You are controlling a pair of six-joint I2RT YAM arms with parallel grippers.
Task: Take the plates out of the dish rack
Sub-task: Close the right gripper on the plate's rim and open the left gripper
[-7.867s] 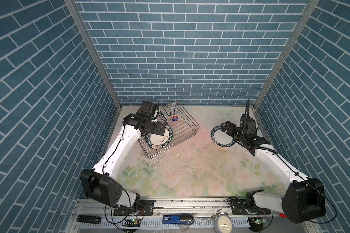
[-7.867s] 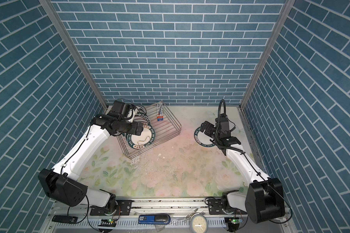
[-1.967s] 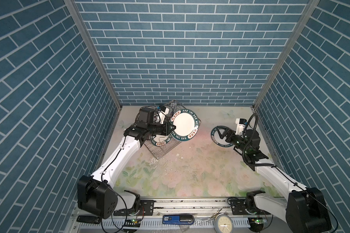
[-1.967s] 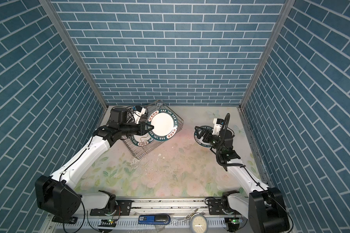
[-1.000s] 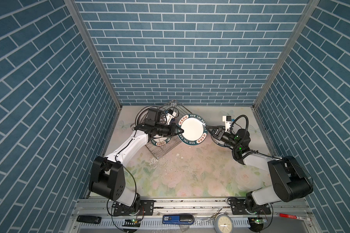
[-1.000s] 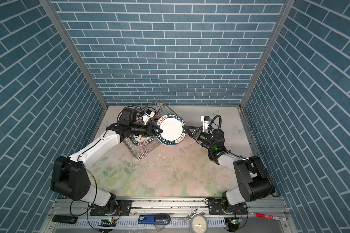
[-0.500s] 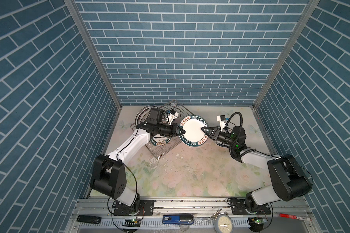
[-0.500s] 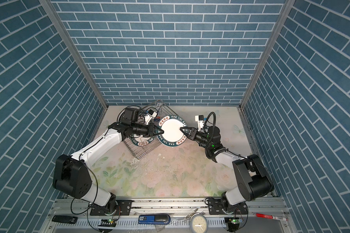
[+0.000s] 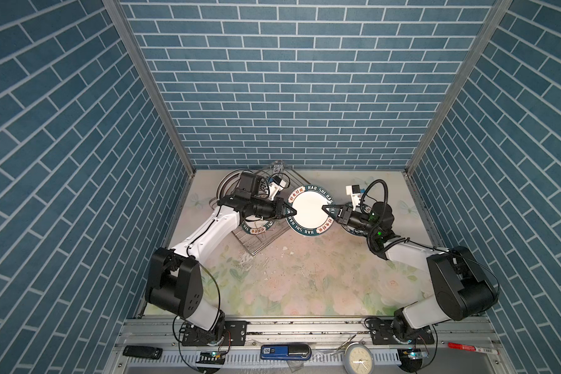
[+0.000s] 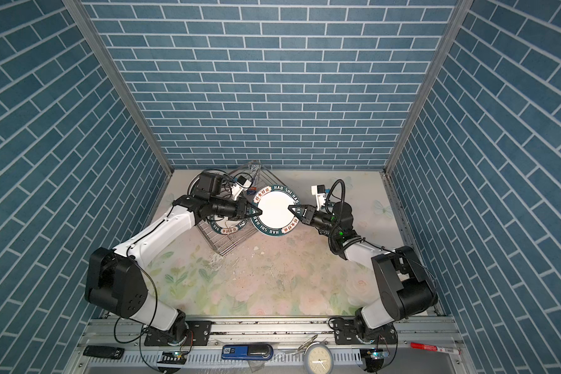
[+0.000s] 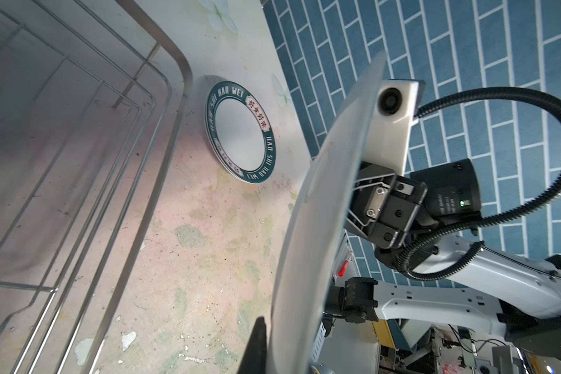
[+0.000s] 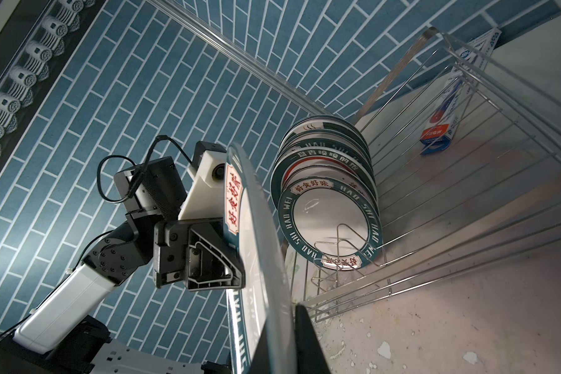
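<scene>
One plate (image 9: 310, 210) (image 10: 274, 209) hangs in the air just right of the dish rack (image 9: 259, 246) (image 10: 227, 247), face up towards both top views. My left gripper (image 9: 292, 211) (image 10: 259, 212) straddles its left rim; only one finger (image 11: 259, 336) shows beside the plate (image 11: 321, 210), so its grip is unclear. My right gripper (image 9: 325, 207) (image 10: 290, 207) (image 12: 282, 323) is shut on the right rim of the plate (image 12: 256, 243). Several plates (image 12: 329, 220) (image 9: 256, 228) stand upright in the dish rack (image 12: 467, 226). Another plate (image 11: 240, 136) lies flat on the table beyond the dish rack (image 11: 162, 136).
A small blue and white box (image 12: 441, 126) leans in the rack's far corner. Blue brick walls close in the back and both sides. On the front rail lie a black remote (image 9: 142, 352), a blue device (image 9: 285, 352), a small clock (image 9: 358, 359) and a red pen (image 9: 467, 347).
My right gripper reached in from the right and closed on the plate's right rim. The left arm and the plate have hardly moved in the last second.
</scene>
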